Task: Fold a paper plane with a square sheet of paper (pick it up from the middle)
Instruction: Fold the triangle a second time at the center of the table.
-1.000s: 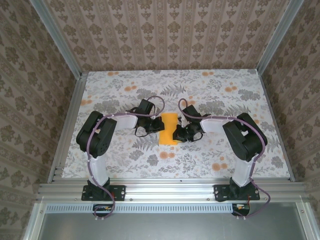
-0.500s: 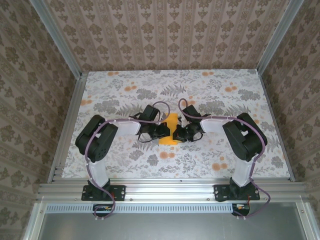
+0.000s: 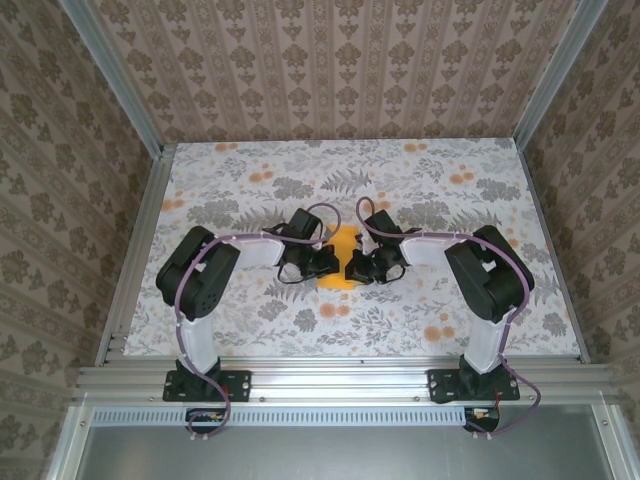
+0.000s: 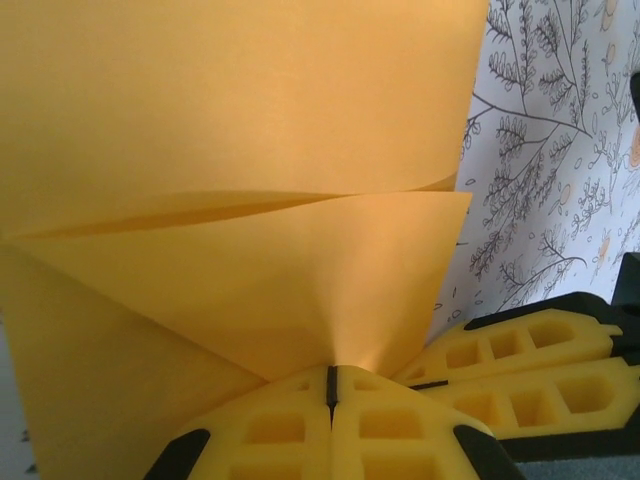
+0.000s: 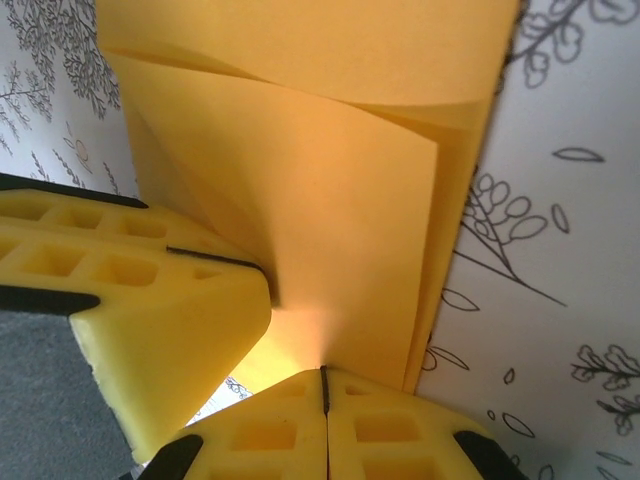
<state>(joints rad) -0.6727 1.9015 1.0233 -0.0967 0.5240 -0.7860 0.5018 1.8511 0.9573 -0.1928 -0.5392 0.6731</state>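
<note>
Top external: creased paper (image 3: pixel 344 245) pinched between left jaws, right jaws.

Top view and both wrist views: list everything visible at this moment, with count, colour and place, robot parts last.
sheet of paper: one, orange-yellow, folded, middle of the table, pinched from both sides.
tablecloth: one, white with grey leaf and small orange flower prints, covering the table.
wall panels: three, brown patterned, at the back and both sides.
metal frame: one, silver, around the table edges and corners.
cables: two, purple, one along each arm.
left arm: one, black and white, near left.
right arm: one, black and white, near right.
left gripper: one, yellow fingers, shut on the paper.
right gripper: one, yellow fingers, shut on the paper.
</note>
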